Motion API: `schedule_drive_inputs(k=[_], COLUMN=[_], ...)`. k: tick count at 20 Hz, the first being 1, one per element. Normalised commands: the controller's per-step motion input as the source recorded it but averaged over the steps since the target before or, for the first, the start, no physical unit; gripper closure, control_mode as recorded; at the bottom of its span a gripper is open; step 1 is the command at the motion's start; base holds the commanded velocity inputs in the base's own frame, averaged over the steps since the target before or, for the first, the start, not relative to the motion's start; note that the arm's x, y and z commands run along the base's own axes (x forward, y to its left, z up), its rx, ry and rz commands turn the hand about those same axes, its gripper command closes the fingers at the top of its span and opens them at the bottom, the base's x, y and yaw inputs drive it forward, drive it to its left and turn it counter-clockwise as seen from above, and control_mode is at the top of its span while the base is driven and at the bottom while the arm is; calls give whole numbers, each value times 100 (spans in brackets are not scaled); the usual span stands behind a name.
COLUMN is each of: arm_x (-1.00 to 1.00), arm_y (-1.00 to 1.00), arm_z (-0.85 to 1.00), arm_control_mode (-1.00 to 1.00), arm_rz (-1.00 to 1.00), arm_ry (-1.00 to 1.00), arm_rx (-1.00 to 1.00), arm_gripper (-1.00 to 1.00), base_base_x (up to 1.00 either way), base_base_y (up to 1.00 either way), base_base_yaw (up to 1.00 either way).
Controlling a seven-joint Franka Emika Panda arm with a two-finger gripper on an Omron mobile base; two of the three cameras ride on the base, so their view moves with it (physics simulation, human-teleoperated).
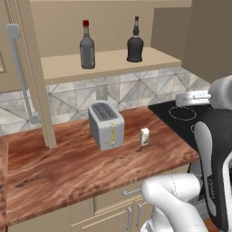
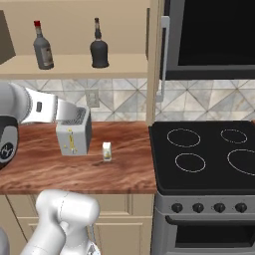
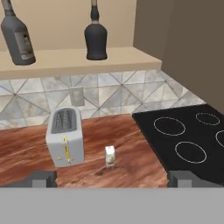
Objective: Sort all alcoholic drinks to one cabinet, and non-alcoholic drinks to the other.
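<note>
Left base view: two bottles — the grey bottle (image 1: pixel 87 45) and black bottle (image 1: pixel 135 41) — already stand on the cabinet shelf (image 1: pixel 108 61); one white carton (image 1: pixel 144 136) waits on the counter (image 1: pixel 68 167) beside one toaster (image 1: pixel 106 125).

Right base view: same count — the carton just right of the toaster.

Hand view: gripper (image 3: pixel 112 179) spread wide, holding nothing, well short of the carton.

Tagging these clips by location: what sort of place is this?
A home kitchen, rendered rather than real: a wooden counter with a toaster, a black stovetop beside it, and bottles on an open wall-cabinet shelf.
</note>
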Motion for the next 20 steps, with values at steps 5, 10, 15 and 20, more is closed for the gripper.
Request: schedule_drive_inputs(k=[5, 10, 15, 20], arm_x=[15, 2, 1, 4], arm_y=[1, 0, 0, 0], arm_z=[-18, -16, -26, -23], arm_control_mode=[-100, -100, -100, -100], arm_rz=[0, 0, 0, 0], arm_ry=[2, 0, 0, 1], arm_rx=[0, 0, 0, -2], arm_gripper=[-100, -100, -100, -100], base_base_x=[0, 0, 0, 0], base_base_y=[0, 0, 0, 0], base_base_yaw=[0, 0, 0, 0])
